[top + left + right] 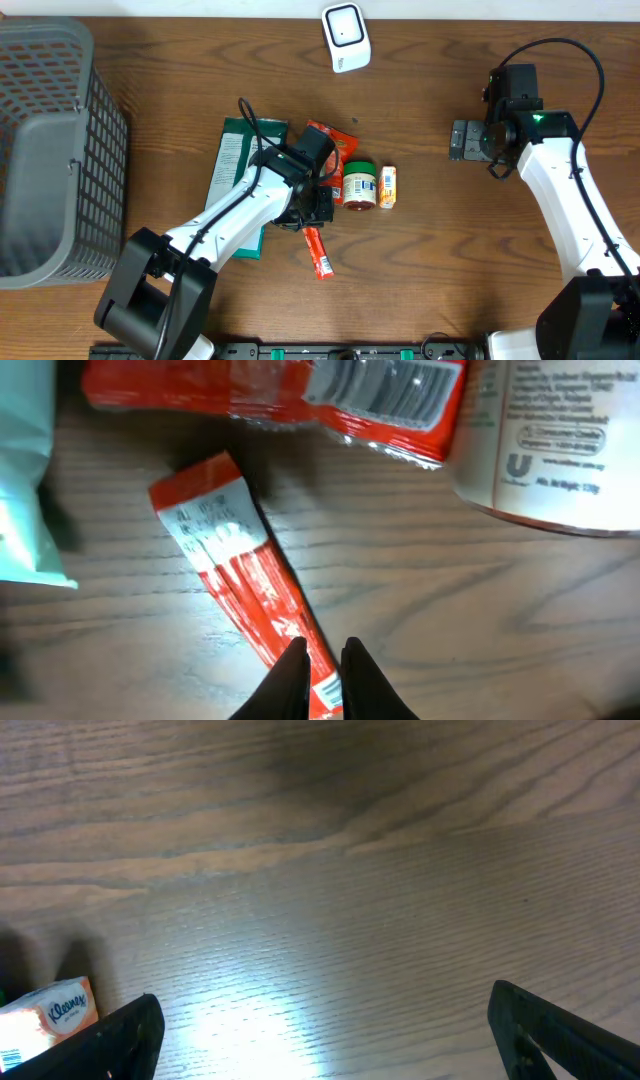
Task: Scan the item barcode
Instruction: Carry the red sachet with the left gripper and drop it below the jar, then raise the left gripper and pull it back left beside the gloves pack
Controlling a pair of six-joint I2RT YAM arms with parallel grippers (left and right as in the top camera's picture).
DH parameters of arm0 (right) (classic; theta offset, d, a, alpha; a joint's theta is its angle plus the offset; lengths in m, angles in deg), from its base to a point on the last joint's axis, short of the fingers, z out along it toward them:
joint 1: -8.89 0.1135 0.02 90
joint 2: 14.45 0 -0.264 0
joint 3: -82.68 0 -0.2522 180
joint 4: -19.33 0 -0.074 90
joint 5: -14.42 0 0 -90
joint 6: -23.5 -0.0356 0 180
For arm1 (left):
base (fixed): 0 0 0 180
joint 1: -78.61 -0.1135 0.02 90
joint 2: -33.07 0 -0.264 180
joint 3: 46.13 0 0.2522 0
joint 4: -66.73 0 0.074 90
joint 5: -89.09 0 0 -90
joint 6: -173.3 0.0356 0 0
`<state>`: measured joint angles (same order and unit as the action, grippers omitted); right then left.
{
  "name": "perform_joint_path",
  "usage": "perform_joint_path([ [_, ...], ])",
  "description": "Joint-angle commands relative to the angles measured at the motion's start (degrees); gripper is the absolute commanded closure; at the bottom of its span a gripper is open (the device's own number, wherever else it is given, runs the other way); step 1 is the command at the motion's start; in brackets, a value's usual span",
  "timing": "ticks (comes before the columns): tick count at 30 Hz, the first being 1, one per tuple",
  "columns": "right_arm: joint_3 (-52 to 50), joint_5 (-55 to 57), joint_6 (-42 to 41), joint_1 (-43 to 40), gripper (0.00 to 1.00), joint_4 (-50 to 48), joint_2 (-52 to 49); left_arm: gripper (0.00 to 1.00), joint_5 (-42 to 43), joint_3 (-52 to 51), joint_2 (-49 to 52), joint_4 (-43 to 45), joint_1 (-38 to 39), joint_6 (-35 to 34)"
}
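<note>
A slim red stick sachet (319,254) lies on the wooden table, pointing toward the front edge. In the left wrist view the sachet (240,580) runs diagonally, and its white-printed end lies below the narrow slit between the nearly closed fingers of my left gripper (322,650). Overhead, that left gripper (312,222) is at the sachet's far end. A white barcode scanner (346,38) stands at the back centre. My right gripper (462,140) hovers wide open over bare wood on the right, with nothing between its fingers (110,1040).
A red pouch (328,145) showing a barcode (400,390), a green-lidded jar (360,184), a small orange box (388,187) and a flat green packet (232,170) cluster around the left gripper. A grey mesh basket (50,150) fills the left side.
</note>
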<state>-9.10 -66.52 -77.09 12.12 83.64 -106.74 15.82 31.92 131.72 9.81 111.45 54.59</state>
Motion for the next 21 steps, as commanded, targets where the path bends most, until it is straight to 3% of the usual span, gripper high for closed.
perform_joint_path([
  [1,0.59,0.94,0.57,-0.15,0.01,0.02,0.57,0.87,-3.48,-0.48,0.37,-0.02,0.13,0.31],
  [3,0.59,0.94,0.57,-0.17,0.01,0.02,0.57,0.83,-3.56,-0.44,0.35,0.02,0.04,1.05],
  [8,0.59,0.94,0.57,-0.17,0.01,0.02,0.57,0.6,-3.5,1.88,-1.57,-0.74,-0.15,1.03],
  [15,0.59,0.94,0.57,-0.17,0.01,0.02,0.57,0.41,-4.17,3.76,-8.74,-0.92,-2.23,3.34],
  [21,0.59,0.94,0.57,-0.17,0.01,0.02,0.57,0.34,-6.14,3.91,-17.16,-3.43,-12.63,3.61],
])
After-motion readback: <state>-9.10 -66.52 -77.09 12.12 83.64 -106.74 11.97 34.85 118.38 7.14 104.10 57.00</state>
